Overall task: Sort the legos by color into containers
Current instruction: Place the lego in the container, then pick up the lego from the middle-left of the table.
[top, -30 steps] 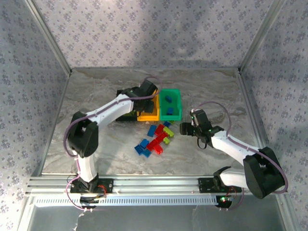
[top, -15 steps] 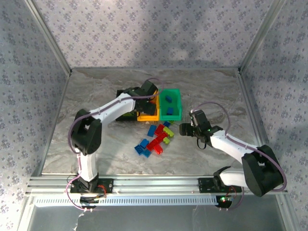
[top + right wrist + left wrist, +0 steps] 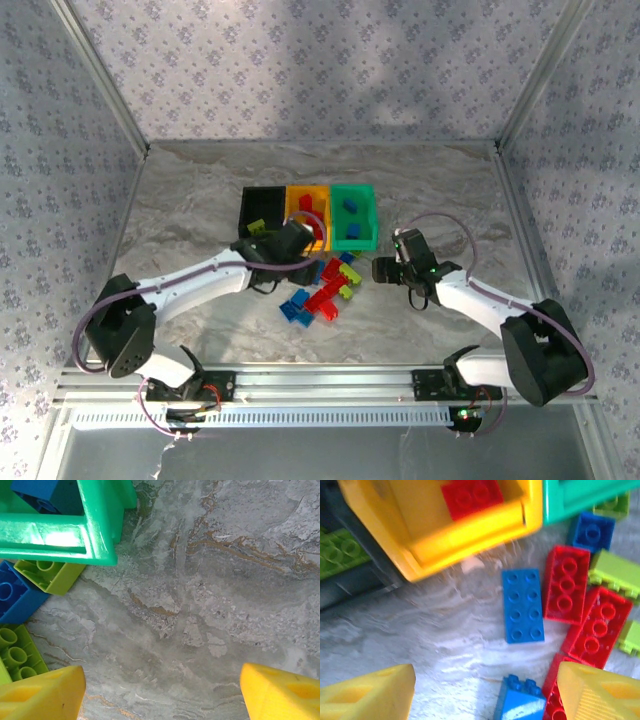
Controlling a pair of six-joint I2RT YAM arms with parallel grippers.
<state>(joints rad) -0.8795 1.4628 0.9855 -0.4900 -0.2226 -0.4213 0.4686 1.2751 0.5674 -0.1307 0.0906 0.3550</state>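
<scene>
In the top view three bins stand in a row at the centre of the table, touching side by side: black bin on the left, yellow bin in the middle, green bin on the right. The yellow bin holds a red brick, and the green bin holds blue bricks. The loose bricks lie in a heap just below the bins.

The left gripper hangs over the lower edge of the yellow bin, at the upper left of the heap. Its wrist view shows the jaws spread with nothing pinched. A blue brick lies flat at the centre of that frame, with red bricks just to its right and a lime brick at the right edge. In the upper left corner a lime brick sits in the black bin.

The right gripper sits right of the heap, below the green bin. Its jaws are spread wide over bare table, holding nothing. The green bin's corner fills the upper left of its wrist view, with a lime brick and a blue brick just below it.
</scene>
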